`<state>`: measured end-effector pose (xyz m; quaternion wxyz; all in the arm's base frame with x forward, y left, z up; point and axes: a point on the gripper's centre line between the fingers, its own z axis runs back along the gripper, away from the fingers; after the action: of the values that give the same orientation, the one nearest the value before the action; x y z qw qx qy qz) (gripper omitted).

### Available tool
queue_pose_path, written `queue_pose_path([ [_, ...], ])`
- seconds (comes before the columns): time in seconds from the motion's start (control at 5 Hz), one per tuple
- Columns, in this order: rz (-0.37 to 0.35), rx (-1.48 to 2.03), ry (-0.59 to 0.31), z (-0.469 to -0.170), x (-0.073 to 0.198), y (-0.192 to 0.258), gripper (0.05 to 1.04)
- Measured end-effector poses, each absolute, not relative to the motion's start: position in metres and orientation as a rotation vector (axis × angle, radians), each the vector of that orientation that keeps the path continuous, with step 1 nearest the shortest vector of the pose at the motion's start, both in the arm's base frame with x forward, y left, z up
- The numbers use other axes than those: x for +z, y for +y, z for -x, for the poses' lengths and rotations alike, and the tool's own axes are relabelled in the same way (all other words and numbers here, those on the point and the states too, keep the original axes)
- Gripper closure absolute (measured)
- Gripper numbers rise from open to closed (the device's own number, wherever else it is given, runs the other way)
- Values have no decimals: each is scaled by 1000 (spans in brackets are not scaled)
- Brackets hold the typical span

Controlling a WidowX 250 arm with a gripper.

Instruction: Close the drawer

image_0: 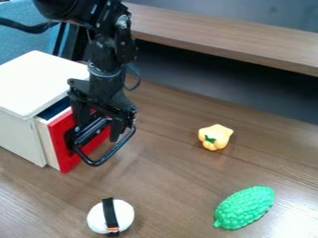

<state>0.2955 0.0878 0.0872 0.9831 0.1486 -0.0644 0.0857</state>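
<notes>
Drawer [73, 160]: partly out of white cabinet [40, 81], near the far edge of the desk [177, 186]
Gripper [98, 134]: at red front and black handle [115, 149]; jaws released, standing apart
Yellow toy [215, 136]: nearer far edge than green toy [244, 208] and white ball [126, 214]

The table [168, 186] looks like glossy wood, the drawer front [60, 143] smooth, the green toy [245, 208] bumpy plastic.

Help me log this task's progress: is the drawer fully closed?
No, the red-fronted drawer juts out from the white cabinet, with its pale side wall showing between them.
</notes>
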Motion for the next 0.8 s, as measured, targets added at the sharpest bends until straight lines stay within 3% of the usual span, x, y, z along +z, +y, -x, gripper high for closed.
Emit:
queue_pose_path([
  [0.4,-451,170,-120,-292,89,112,84],
  [0.8,-455,175,-103,-287,84,113,84],
])
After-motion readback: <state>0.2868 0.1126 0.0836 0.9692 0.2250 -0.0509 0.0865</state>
